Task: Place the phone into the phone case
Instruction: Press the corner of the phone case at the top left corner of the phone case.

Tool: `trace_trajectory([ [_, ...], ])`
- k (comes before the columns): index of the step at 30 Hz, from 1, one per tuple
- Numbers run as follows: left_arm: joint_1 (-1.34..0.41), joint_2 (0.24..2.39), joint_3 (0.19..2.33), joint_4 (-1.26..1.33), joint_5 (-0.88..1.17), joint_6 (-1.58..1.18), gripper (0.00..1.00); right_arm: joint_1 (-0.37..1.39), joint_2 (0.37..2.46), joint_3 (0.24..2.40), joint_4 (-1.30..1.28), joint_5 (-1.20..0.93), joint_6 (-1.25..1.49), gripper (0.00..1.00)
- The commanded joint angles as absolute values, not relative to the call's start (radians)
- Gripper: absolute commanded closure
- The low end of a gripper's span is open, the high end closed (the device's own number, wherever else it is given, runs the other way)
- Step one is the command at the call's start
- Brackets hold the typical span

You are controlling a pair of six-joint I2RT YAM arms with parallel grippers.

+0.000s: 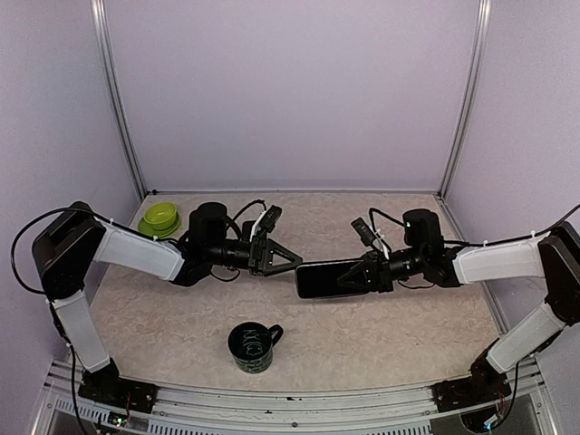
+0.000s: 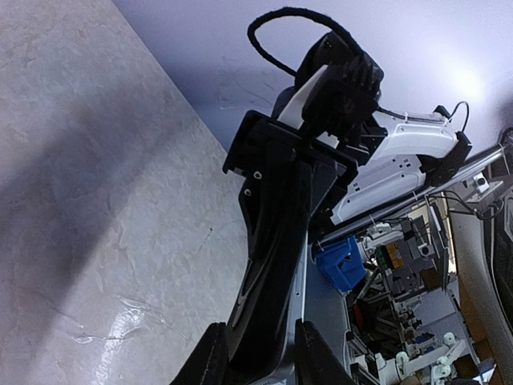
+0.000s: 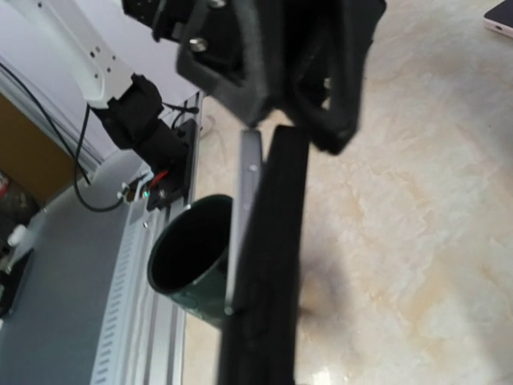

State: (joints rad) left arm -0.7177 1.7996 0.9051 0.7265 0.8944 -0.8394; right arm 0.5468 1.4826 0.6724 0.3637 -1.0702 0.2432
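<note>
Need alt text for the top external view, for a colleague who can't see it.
The two arms meet in mid-air: the right pincer grips one end of the dark phone and case, the left pincer is part open by the other. A dark mug stands nearer the arm bases, a green bowl at the far left.

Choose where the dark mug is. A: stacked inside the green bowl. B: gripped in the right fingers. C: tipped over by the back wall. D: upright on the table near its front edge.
D: the dark mug stands upright, opening up, on the table near the front edge, well apart from the green bowl.
</note>
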Motion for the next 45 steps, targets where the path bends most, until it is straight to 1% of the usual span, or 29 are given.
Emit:
trace_trajectory([
  [1, -0.740, 1.778, 0.881, 0.839, 0.982, -0.861, 0.71, 0.549, 1.429, 0.670, 0.330, -1.093, 0.140, 1.00],
  [10, -0.765, 1.787, 0.876, 0.885, 1.035, -0.890, 0.71, 0.549, 1.394, 0.663, 0.311, -1.067, 0.091, 1.00],
  [28, -0.786, 1.801, 0.870, 0.872, 1.066, -0.883, 0.72, 0.550, 1.366, 0.669, 0.282, -0.975, 0.071, 1.00],
  [32, -0.790, 1.801, 0.883, 0.813, 1.060, -0.840, 0.78, 0.551, 1.377, 0.685, 0.256, -0.955, 0.081, 1.00],
  [34, -0.793, 1.799, 0.888, 0.787, 1.055, -0.821, 0.83, 0.551, 1.379, 0.686, 0.256, -0.949, 0.089, 1.00],
  [36, -0.797, 1.798, 0.896, 0.749, 1.048, -0.792, 0.91, 0.550, 1.378, 0.687, 0.253, -0.930, 0.093, 1.00],
  [42, -0.799, 1.791, 0.899, 0.727, 1.029, -0.769, 0.99, 0.549, 1.393, 0.695, 0.229, -0.874, 0.096, 1.00],
  [45, -0.798, 1.783, 0.901, 0.709, 1.010, -0.755, 1.00, 0.549, 1.400, 0.690, 0.229, -0.892, 0.087, 1.00],
])
